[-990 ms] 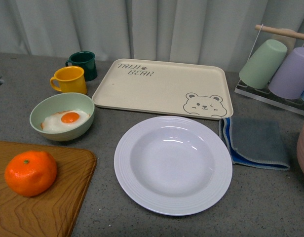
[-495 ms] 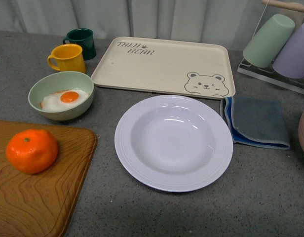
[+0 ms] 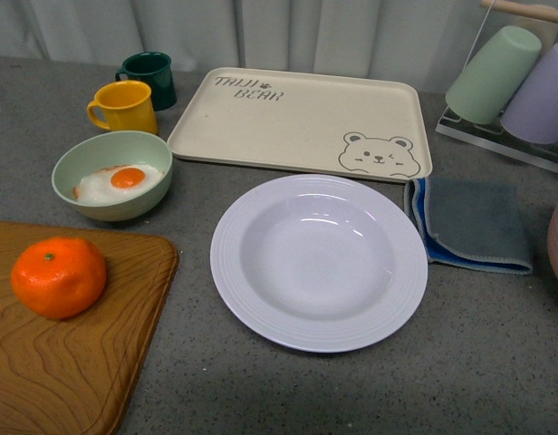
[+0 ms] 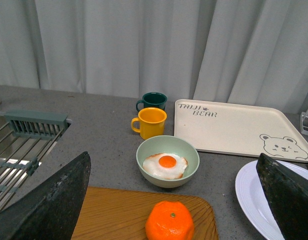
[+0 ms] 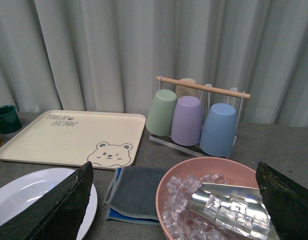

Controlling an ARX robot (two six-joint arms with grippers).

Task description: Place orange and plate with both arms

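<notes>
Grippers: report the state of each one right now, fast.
Left gripper: open, holding nothing.
Right gripper: open, holding nothing.

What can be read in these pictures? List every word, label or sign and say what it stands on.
"TAIJI BEAR": printed in two lines near a far corner of the cream tray, with a small paw print beside it. The first word's stylised letters are not certain.
No other word, number or label shows in any view.

Kitchen, grey counter (image 3: 496,362), cup rack (image 5: 204,87), wire drainer (image 4: 36,123)
</notes>
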